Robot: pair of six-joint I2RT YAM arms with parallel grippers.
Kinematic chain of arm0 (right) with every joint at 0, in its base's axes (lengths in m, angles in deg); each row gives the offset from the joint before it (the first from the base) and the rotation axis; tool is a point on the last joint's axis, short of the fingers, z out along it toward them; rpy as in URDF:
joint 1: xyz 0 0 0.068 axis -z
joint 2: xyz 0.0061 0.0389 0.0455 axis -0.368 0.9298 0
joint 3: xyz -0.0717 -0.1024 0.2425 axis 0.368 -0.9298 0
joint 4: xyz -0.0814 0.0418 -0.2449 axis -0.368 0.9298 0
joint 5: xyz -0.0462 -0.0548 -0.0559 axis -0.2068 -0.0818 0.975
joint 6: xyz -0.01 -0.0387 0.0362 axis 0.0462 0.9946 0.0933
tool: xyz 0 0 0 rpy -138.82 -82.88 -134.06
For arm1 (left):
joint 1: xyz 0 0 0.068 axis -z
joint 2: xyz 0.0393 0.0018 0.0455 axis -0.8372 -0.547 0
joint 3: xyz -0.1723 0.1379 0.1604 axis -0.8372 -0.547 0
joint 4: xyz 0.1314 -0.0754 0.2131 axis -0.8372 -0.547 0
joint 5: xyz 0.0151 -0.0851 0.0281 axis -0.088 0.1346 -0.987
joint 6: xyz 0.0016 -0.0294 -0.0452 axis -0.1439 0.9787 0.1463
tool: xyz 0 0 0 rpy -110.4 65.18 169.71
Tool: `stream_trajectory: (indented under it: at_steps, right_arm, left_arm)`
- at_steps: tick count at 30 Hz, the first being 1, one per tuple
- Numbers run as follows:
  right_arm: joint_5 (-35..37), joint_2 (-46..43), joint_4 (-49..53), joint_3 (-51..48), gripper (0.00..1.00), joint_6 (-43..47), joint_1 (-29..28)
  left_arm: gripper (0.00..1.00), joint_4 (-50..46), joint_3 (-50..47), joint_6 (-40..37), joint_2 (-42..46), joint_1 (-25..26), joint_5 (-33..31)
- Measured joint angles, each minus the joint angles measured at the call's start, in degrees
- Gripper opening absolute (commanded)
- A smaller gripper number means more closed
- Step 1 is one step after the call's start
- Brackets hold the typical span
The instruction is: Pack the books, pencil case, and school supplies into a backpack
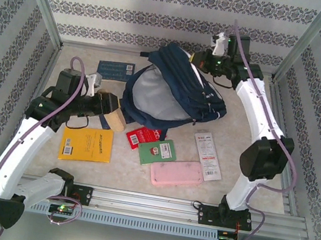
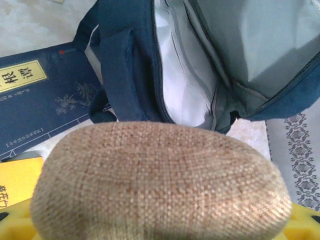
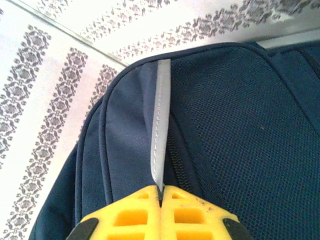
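The navy backpack (image 1: 171, 91) lies at the back middle of the table, its pale-lined main pocket (image 2: 185, 80) gaping open. My left gripper (image 1: 110, 109) is shut on a tan woven pouch (image 2: 160, 180) just left of that opening; yellow fingers (image 2: 12, 220) show at its sides. My right gripper (image 3: 161, 192) is shut on the backpack's grey reflective strip (image 3: 160, 125) at its far top. On the table lie a yellow-orange book (image 1: 85, 143), a dark blue book (image 1: 115, 68), a green book (image 1: 157, 151), a red packet (image 1: 140, 136), a white strip packet (image 1: 207, 155) and a pink flat case (image 1: 176, 173). Which of the two is the pencil case I cannot tell.
Patterned walls and metal posts close in the table on the left, back and right. A metal rail (image 1: 152, 204) carrying both arm bases runs along the near edge. The dark blue book (image 2: 40, 110) lies partly under the backpack's strap.
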Motion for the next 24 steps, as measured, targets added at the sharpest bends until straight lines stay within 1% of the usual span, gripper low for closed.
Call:
stream_trajectory:
  at_steps: [4, 10, 15, 20, 24]
  right_arm:
    - [0.98, -5.16, -1.22, -4.39, 0.00, -1.44, 0.33]
    - [0.59, -10.62, -4.42, -12.39, 0.00, -3.15, 0.35]
    - [-2.43, -12.59, -9.73, -19.54, 0.00, -5.86, 0.87]
    - [-5.35, -13.22, -13.94, -22.80, 0.00, -8.26, 2.25]
    - [-7.74, -13.55, -18.43, -24.39, 0.00, -11.72, 3.74]
  left_arm:
    - [0.23, 3.52, 1.44, 4.55, -2.19, 0.00, 1.09]
    - [0.21, 14.49, 3.76, 13.57, -9.60, 0.00, 2.64]
    - [0.20, 21.84, 6.21, 19.06, -17.86, 0.00, 2.62]
    - [0.20, 30.56, 7.13, 25.07, -27.69, 0.11, 4.33]
    - [0.20, 37.57, 7.10, 30.88, -35.91, 1.25, 5.42]
